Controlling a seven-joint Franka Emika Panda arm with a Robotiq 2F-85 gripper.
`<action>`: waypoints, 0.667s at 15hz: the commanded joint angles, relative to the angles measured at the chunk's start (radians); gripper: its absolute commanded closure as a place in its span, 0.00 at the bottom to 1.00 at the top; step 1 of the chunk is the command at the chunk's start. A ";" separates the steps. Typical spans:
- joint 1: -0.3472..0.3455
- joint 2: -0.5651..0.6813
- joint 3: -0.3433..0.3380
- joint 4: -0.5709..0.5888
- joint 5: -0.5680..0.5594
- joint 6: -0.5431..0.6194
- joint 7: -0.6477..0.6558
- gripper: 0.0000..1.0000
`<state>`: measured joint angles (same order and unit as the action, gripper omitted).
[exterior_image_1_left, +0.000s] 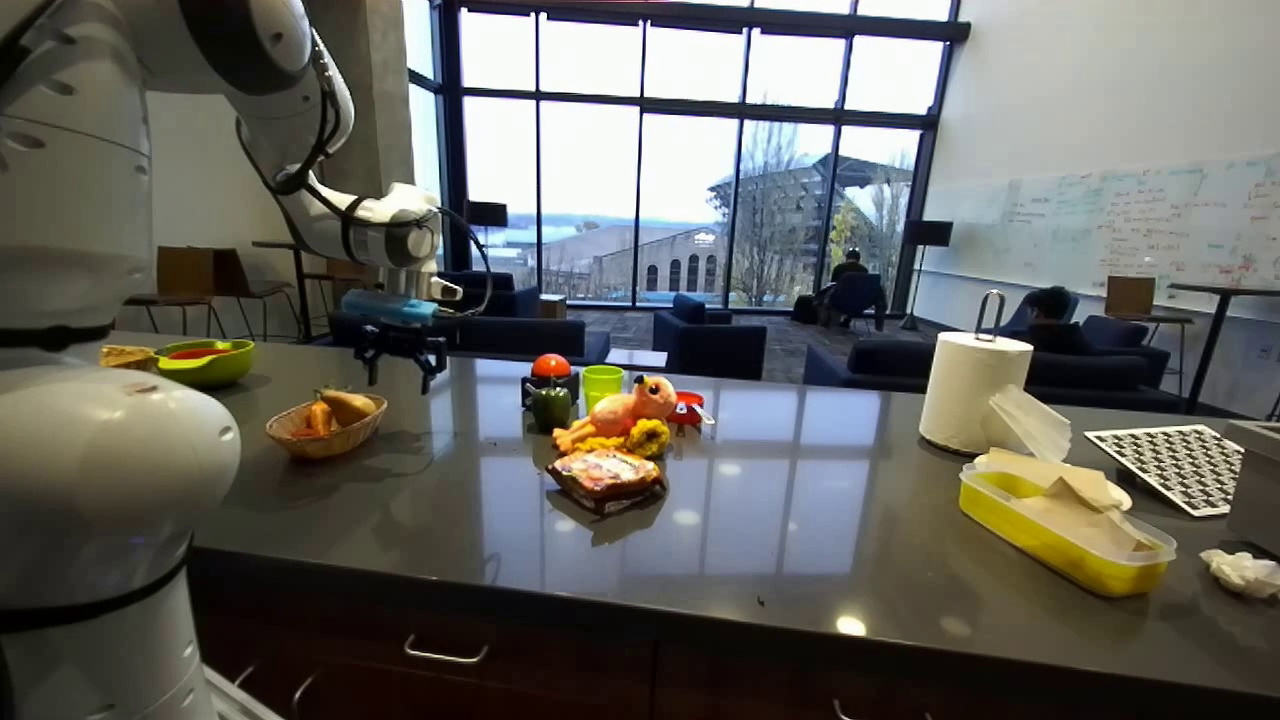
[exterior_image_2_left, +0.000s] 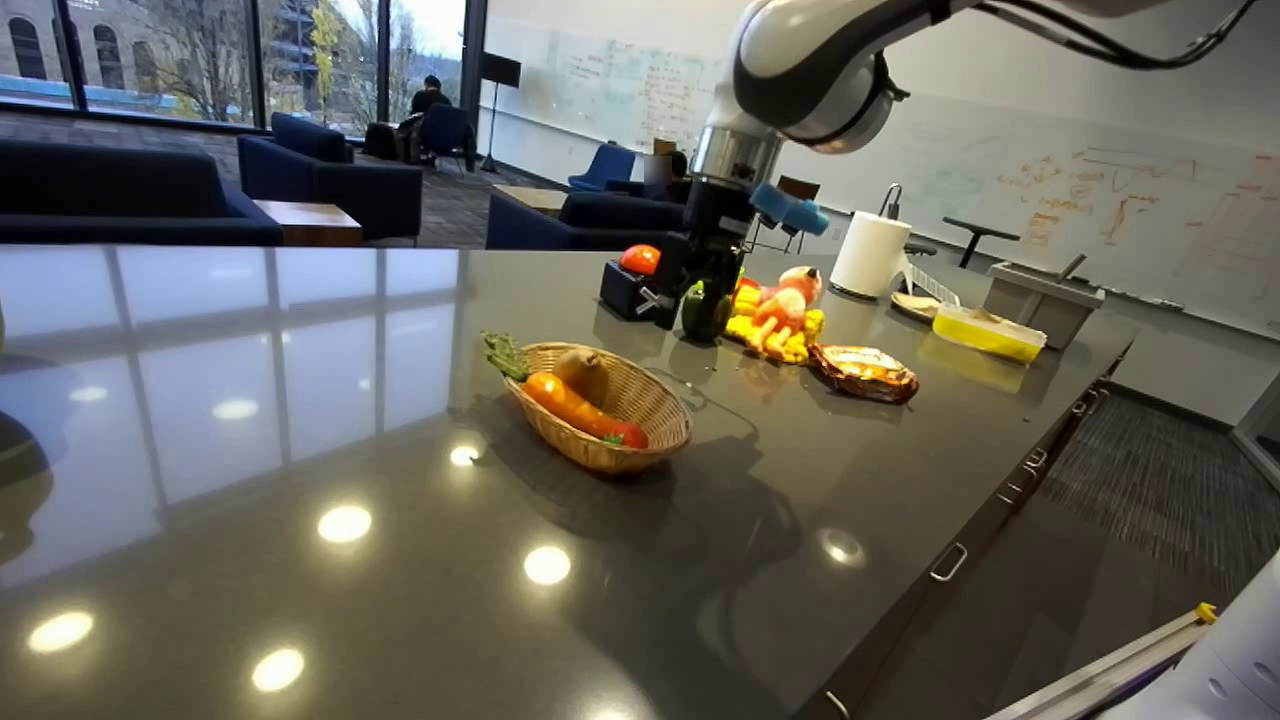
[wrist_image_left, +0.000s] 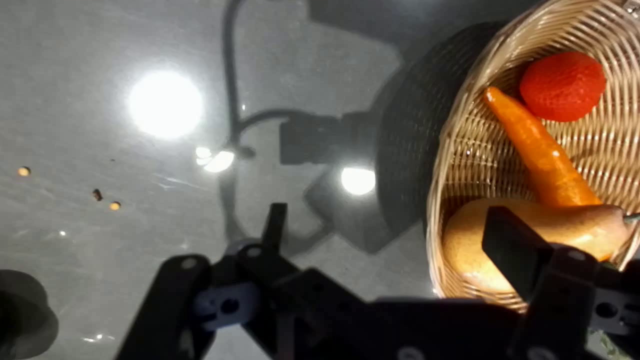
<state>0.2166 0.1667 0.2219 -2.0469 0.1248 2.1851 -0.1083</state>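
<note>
"So, how do the fingers (wrist_image_left: 517, 250) stand?"

"Wide apart, with nothing in their hold. In the wrist view, the one on the left shows against bare counter (wrist_image_left: 125, 270), and the one on the right shows across a squash (wrist_image_left: 570, 225)."

"Touching it?"

"No: in an exterior view the gripper (exterior_image_1_left: 400, 377) hangs in the air, with a small gap between it and the basket (exterior_image_1_left: 335, 442) where the squash lies."

"Where does that basket sit?"

"Toward the counter's left end in that view, between the near and far edges. A carrot (wrist_image_left: 545, 152) and a strawberry (wrist_image_left: 562, 86) lie in it too."

"And what is hard to make out, left to right?"

"In that same exterior view, something red (exterior_image_1_left: 200, 353) in a green bowl (exterior_image_1_left: 205, 375) by the far edge is too unclear to name; then, mid-counter, a cup (exterior_image_1_left: 602, 382) has its base behind a stuffed toy (exterior_image_1_left: 630, 412). In the wrist view, a dark round shape (wrist_image_left: 22, 317) at the lower left is unclear; further right, the finger covers part of the squash, and the basket's right side is cut off."
</note>
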 joint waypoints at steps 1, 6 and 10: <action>0.017 0.066 0.015 0.082 0.010 -0.007 0.041 0.00; 0.037 0.128 0.030 0.169 0.031 -0.050 0.112 0.00; 0.046 0.170 0.044 0.241 0.085 -0.130 0.149 0.00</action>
<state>0.2578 0.2997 0.2560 -1.8780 0.1634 2.1272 0.0100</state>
